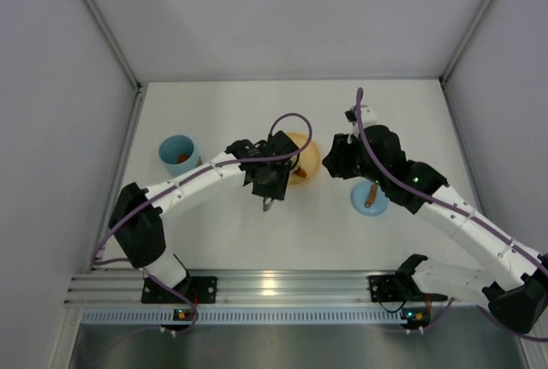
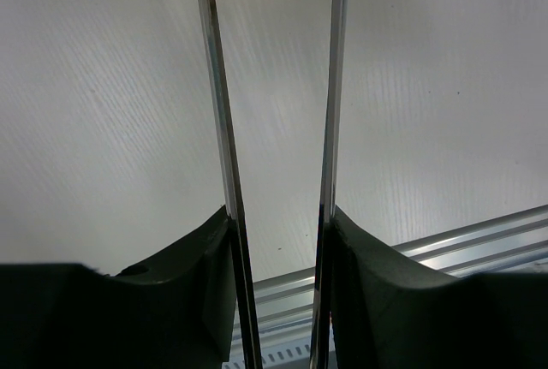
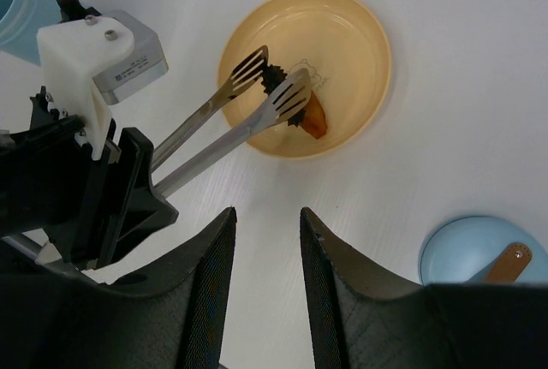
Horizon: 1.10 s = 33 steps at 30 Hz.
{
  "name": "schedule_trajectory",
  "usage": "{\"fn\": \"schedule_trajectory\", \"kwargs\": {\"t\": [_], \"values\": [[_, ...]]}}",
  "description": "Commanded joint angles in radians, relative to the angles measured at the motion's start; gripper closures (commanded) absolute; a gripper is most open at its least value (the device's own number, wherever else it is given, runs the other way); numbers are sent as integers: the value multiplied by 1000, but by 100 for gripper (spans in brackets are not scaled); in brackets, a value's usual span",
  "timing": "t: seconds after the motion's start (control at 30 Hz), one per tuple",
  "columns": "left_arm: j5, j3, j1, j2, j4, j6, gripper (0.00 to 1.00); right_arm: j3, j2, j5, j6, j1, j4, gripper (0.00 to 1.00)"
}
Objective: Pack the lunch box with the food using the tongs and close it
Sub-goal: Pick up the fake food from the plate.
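Silver tongs [image 3: 248, 108] clamped in jaws of left gripper [image 2: 281, 223] bracket the dark food [image 3: 276, 74] on the orange plate [image 3: 360, 44], lunch box [image 1: 178, 153] well left of plate; skewed squeeze may squirt it off the rim; right gripper [image 3: 267, 241] jaws apart, empty.

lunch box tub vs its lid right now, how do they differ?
Place: the tub stands on the left side of the table, the lid lies on the right side.
Shape: the tub is an open cup with walls, the lid is a flat disc with a brown knob on top.
Contents: the tub holds an orange-brown food piece, the lid carries nothing.
Shared: both are round and the same light blue.
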Motion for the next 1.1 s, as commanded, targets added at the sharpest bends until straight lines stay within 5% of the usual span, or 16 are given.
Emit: {"fn": "schedule_trajectory", "kwargs": {"t": [0.0,0.67,1.07], "values": [[-54,84,1,-14,-30,19,67,42,1,-9,-8,-3,-3,64],[-140,126,17,15,-58,36,67,49,24,-14,-8,-3,2,65],[-97,259,50,205,-2,185,65,54,25,-5,-1,-3,-1,65]]}}
